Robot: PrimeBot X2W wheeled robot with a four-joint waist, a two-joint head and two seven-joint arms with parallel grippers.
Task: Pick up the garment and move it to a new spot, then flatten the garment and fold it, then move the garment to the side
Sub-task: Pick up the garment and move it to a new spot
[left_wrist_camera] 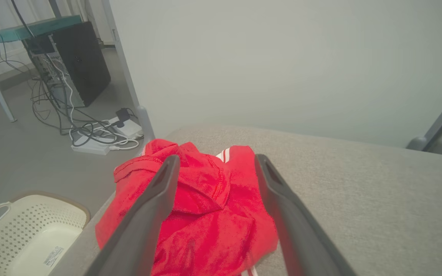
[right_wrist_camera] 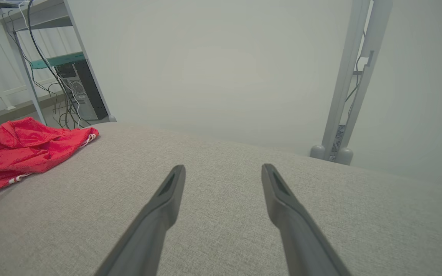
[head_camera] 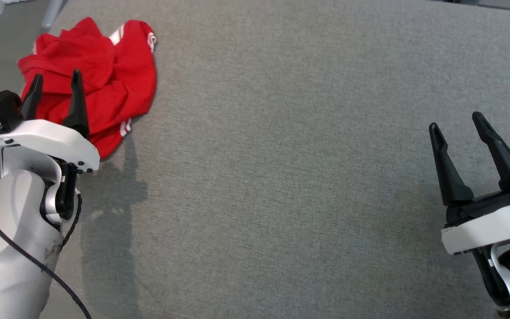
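You are looking down on a grey padded surface [head_camera: 281,177], and the red garment [head_camera: 113,75] is lying crumpled in a heap at its far left corner, right by the edge. White stripes are showing along its hem and at one cuff. Your left gripper [head_camera: 57,74] is hanging over the near part of that heap with its two dark fingers spread wide; it is released and grasping nothing. In the left wrist view the fingers [left_wrist_camera: 157,199] are framing the bunched red cloth, one on each side of a folded ridge, and you cannot tell from here whether the tips are touching the fabric or sitting just above it.

Your right gripper [head_camera: 454,120] is sitting well apart from the garment, at the right side of the surface, with its fingers pointing away from you and also standing wide, released and holding nothing. In the right wrist view it is facing the grey fabric of the surface, with the garment lying far off at the left.

Beyond the left edge, down on the floor, a cream perforated basket [left_wrist_camera: 25,230] is standing near the surface's edge. Farther back a black computer tower [left_wrist_camera: 75,61] is standing under a shelf, with a tangle of cables [left_wrist_camera: 86,130] trailing to a white power strip [left_wrist_camera: 90,147]
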